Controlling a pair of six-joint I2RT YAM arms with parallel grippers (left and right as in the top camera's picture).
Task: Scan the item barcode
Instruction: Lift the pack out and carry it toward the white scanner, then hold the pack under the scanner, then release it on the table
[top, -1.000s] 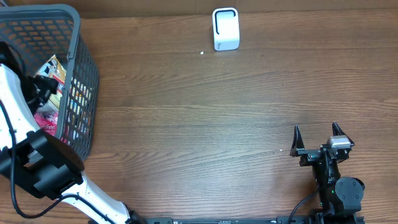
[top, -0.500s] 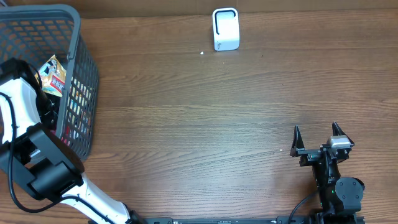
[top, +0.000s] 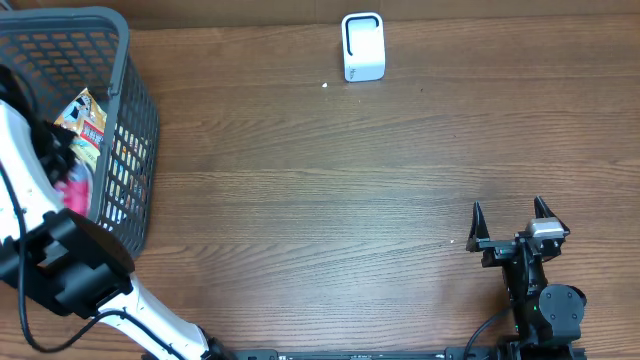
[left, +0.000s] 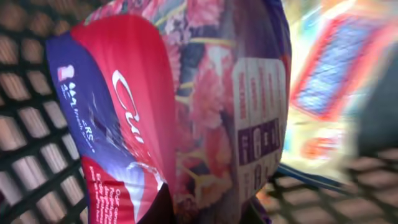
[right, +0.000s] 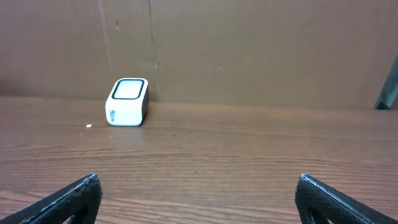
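- The left pincer (top: 62, 165), spread wide a second ago, has clamped shut down inside the basket (top: 125, 60) at 10 o'clock on the desk (top: 320, 200).
- What it grasps appears to be the floral packet (left: 186, 124). The packet fills the left wrist view, creased and bunched right at the jaws. From overhead it shows as a pink patch (top: 75, 195) beside the arm.
- For the task, this probably means the pick is made and the lift out of the basket comes next. No barcode shows on the face turned to the wrist camera, only a small printed panel too blurred to read.
- The orange packet (top: 88, 120) lies just beside the arm in the basket and has shifted a little with it. It could snag or ride up on the way out.
- Edges: the basket's mesh walls stand close around the wrist, and the 3 o'clock wall lies between the packet and the open desk.
- The scanner (top: 362, 46) stands at 12 o'clock against the back edge, well apart from the basket, with bare wood between them.
- The right pincer (top: 509, 215) has not moved. It rests released at 4 o'clock, fingers parted, facing the scanner (right: 127, 102).
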